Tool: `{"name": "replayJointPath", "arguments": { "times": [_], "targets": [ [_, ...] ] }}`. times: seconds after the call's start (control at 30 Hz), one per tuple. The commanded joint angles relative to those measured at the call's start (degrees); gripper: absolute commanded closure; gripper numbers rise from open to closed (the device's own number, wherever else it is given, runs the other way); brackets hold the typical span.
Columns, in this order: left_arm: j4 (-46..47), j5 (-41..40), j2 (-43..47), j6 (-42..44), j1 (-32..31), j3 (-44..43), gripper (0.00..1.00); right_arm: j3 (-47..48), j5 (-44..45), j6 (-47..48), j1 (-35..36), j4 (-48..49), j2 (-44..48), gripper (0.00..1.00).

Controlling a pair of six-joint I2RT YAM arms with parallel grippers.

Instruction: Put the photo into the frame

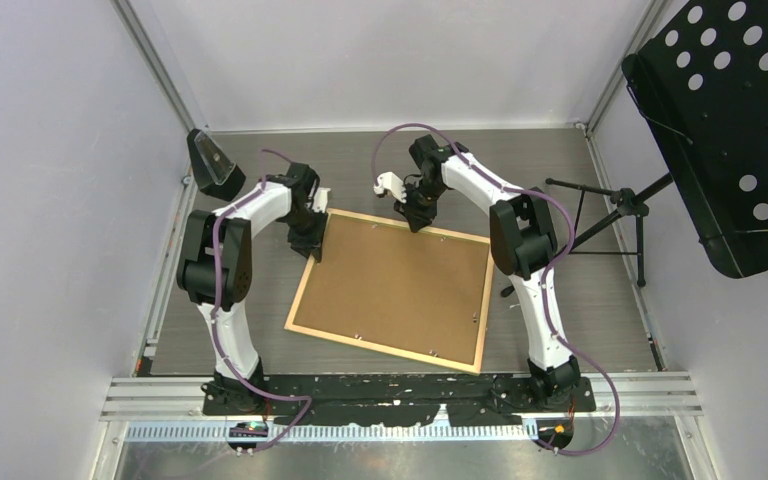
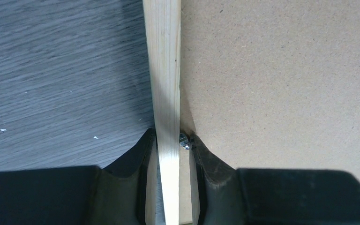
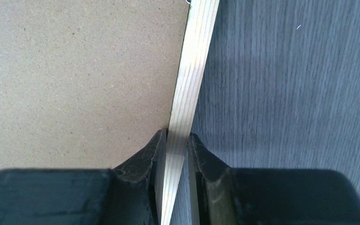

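The left gripper [image 2: 171,139] straddles the left rail of the frame [image 1: 380,349] near its far corner, jaws narrow; whether they clamp it I cannot tell. The frame lies back-up at mid-table [image 1: 600,320], with a brown backing sheet [image 1: 395,285] inside. The right gripper [image 3: 176,137] pinches the far rail.

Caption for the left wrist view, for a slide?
Left tool straddling the frame rail, between backing board and table.

Light: bright, even, from overhead
Shadows: faint, on the table [image 1: 600,310] beside the frame [image 1: 383,349]
Focus: wrist views slightly soft
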State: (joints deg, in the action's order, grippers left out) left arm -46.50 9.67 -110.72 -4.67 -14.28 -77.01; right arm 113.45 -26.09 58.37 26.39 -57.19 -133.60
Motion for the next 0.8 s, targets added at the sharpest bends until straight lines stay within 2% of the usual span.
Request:
{"name": "replayJointPath", "arguments": {
  "times": [0.0, 0.2, 0.33, 0.4, 0.57, 0.77],
  "targets": [
    [2.8, 0.0, 1.6, -0.1, 0.3, -0.8, 1.00, -1.4, -0.8, 0.7, 0.7, -3.7, 2.7, 0.94],
    [5.2, -0.2, 2.9, -1.8, 0.7, 1.2, 0.99, -2.0, -0.5, 0.7, 0.7, -3.5, 2.7, 0.95],
    [5.7, -0.5, 2.9, -2.7, 0.7, 1.5, 0.68, -2.2, -0.5, 0.5, 0.8, -3.4, 2.8, 0.95],
    [5.7, -0.5, 2.6, -2.9, 0.7, 1.3, 0.63, -2.2, -0.3, 0.5, 0.7, -3.3, 2.8, 0.94],
    [5.6, -0.6, 2.2, -3.1, 0.7, 1.1, 0.58, -2.5, -0.4, 0.6, 0.7, -3.3, 2.9, 0.95],
    [5.6, -0.5, 2.3, -3.1, 0.7, 1.2, 0.61, -2.9, -0.4, 0.6, 0.8, -3.3, 3.0, 0.95]
  ]
}}
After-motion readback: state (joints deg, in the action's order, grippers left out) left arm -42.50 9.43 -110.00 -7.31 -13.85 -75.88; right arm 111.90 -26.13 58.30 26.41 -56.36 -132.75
